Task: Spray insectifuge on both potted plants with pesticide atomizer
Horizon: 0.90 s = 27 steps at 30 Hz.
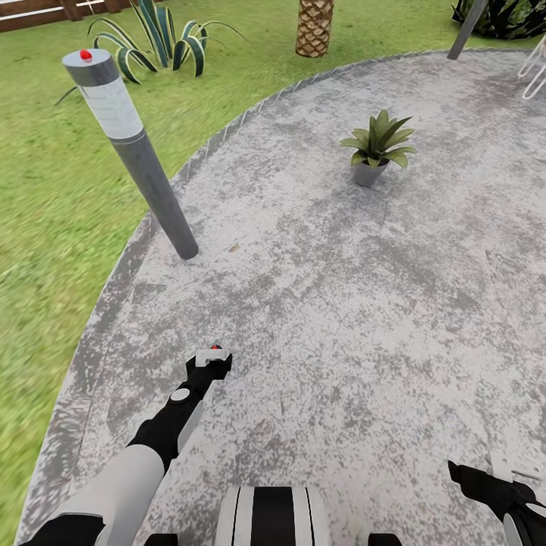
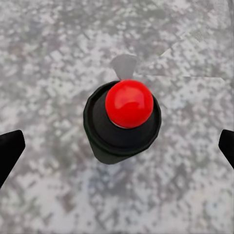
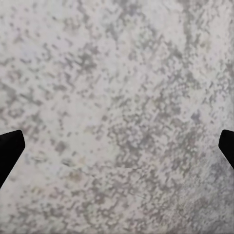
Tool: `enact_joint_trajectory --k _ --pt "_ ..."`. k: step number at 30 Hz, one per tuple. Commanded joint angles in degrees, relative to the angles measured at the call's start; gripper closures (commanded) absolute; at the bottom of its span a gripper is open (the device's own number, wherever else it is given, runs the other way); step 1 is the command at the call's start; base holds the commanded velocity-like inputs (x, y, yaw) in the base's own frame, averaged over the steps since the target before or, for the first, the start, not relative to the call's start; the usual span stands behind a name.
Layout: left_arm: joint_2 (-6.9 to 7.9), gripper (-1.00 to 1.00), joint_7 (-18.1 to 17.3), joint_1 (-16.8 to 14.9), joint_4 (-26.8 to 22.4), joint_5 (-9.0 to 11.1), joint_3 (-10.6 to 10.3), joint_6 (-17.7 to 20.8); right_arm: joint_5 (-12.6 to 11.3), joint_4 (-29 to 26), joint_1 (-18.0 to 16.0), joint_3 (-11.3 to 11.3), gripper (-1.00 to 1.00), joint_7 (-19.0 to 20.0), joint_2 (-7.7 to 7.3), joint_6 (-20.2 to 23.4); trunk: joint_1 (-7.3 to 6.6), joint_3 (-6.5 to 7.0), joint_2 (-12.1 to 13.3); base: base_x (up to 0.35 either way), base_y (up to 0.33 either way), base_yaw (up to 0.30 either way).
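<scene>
The pesticide atomizer [image 2: 124, 119] stands upright on the grey patio, seen from straight above in the left wrist view: red top, dark body, pale grey trigger head. My left gripper [image 2: 118, 150] hangs over it, open, with its black fingertips [image 2: 9, 151] wide apart on either side and not touching it. In the head view the atomizer's red top [image 1: 216, 348] peeks out at the tip of the left gripper [image 1: 210, 368]. One potted plant [image 1: 375, 148] sits further ahead to the right on the patio. My right gripper [image 3: 117, 151] is open over bare paving, low at the right [image 1: 497, 485].
A tall grey bollard lamp [image 1: 133, 148] with a red dot rises at the patio's left edge. Lawn [image 1: 45, 197] lies beyond it, with a striped agave [image 1: 163, 38], a palm trunk [image 1: 313, 26] and a wooden fence [image 1: 34, 11] at the back. A white wire frame [image 1: 535, 68] stands far right.
</scene>
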Motion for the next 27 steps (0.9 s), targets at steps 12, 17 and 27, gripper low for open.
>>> enact_joint_trajectory --k 12,17,27 --pt "0.03 -1.00 0.08 -0.02 0.08 0.12 -0.11 -0.19 -0.05 -0.06 -0.02 -0.04 -1.00 0.05 0.05 0.29 -0.01 -0.38 -0.01 0.004 0.000 0.000" --pt "0.07 -1.00 0.08 -0.02 0.02 0.13 -0.11 -0.21 -0.05 -0.06 -0.02 -0.05 -1.00 0.05 0.00 0.29 -0.01 -0.38 -0.01 0.169 0.000 0.000" --pt "0.04 -1.00 0.08 -0.02 0.01 0.13 -0.11 -0.19 -0.05 -0.06 -0.02 -0.05 -1.00 0.05 -0.02 0.29 -0.01 -0.57 -0.01 0.018 0.000 0.000"
